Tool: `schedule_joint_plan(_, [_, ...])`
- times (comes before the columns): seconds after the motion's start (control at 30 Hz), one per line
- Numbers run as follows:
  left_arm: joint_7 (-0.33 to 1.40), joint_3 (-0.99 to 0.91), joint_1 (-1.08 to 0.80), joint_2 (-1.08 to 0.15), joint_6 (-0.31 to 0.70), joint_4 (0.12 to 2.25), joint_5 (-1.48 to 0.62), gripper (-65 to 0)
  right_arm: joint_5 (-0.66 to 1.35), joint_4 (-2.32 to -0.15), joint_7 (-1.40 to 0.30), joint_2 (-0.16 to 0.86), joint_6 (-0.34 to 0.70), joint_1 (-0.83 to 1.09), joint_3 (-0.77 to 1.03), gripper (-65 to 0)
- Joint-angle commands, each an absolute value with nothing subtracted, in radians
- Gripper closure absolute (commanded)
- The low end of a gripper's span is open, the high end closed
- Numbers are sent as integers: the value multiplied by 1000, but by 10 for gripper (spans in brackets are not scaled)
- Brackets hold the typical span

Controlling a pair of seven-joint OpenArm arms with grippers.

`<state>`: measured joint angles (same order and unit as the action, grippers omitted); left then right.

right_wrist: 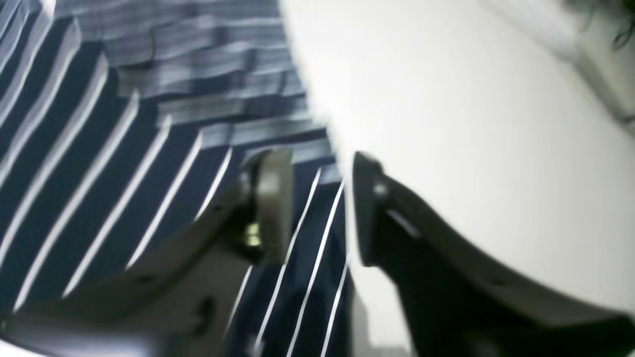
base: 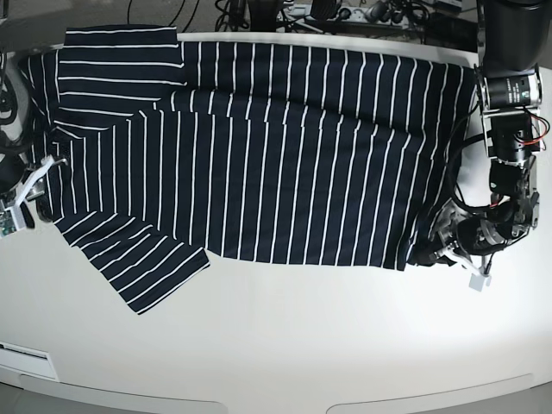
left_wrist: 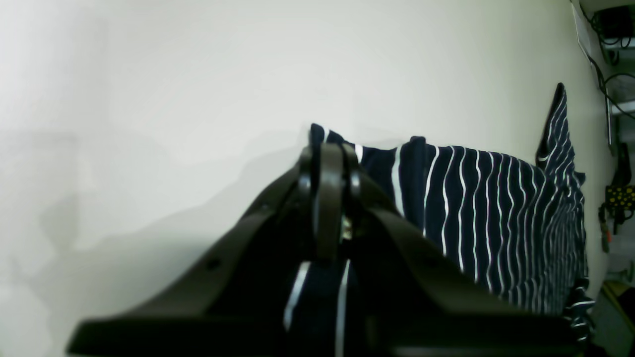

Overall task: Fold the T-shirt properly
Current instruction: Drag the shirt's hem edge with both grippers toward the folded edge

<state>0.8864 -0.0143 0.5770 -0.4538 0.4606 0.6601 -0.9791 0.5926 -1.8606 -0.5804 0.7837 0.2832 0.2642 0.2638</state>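
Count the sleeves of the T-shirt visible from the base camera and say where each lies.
2. One sleeve lies at the T-shirt's upper left corner by the table's far edge; the other sleeve angles out at lower left. None seems hidden.

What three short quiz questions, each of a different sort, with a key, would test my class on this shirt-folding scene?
1. True or false: the T-shirt lies spread out on the table.
2. Which gripper is shut on the T-shirt? A) left gripper B) right gripper
3. Fill in: the T-shirt's thin stripes are ____.

Key: 1 true; 2 A, the right gripper's jaws stand apart over the cloth; 3 white.
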Motion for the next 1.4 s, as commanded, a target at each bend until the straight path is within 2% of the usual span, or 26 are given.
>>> schedule_joint_plan(0.0, [925,-12,583,-471,434,659,-910,0,587,-1841,-553,808,275,227,274,-285])
schedule_joint_plan(0.07, [925,-12,583,-471,434,659,-910,0,587,-1757,-539,796,295,152,274,-319])
schedule_joint_plan(0.2, [925,-12,583,-471,434,659,-910,0,667,-1487,-520,755,373,-17,270,-319])
schedule_joint_plan(0.4, [926,-12,585,-471,434,659,-909,0,825,-1009,-612,714,488,-279,247,-319])
schedule_joint_plan(0.57, [937,-12,585,-471,434,659,-910,0,886,-711,-626,688,518,-410,247,-319])
schedule_joint_plan(0.67, [947,-12,585,-471,435,659,-910,0,943,-643,-669,669,559,-431,247,-319])
schedule_joint_plan(0.93, [949,-12,585,-471,434,659,-891,0,1114,-643,-866,620,683,-429,247,-317])
schedule_joint_plan(1.13, [948,-12,585,-471,436,659,-892,0,1133,-645,-888,616,698,-429,178,-313])
schedule_joint_plan(1.17, [948,-12,586,-471,451,659,-892,0,1134,-647,-888,616,698,-430,154,-291])
schedule_joint_plan(1.2, [948,-12,586,-471,470,659,-893,0,1134,-651,-888,616,698,-430,131,-237])
schedule_joint_plan(1.3, [947,-12,596,-471,503,659,-895,0,1126,-691,-887,616,698,-432,73,-13])
schedule_joint_plan(1.37, [947,-12,612,-471,528,660,-896,0,1122,-737,-888,616,698,-432,58,0])
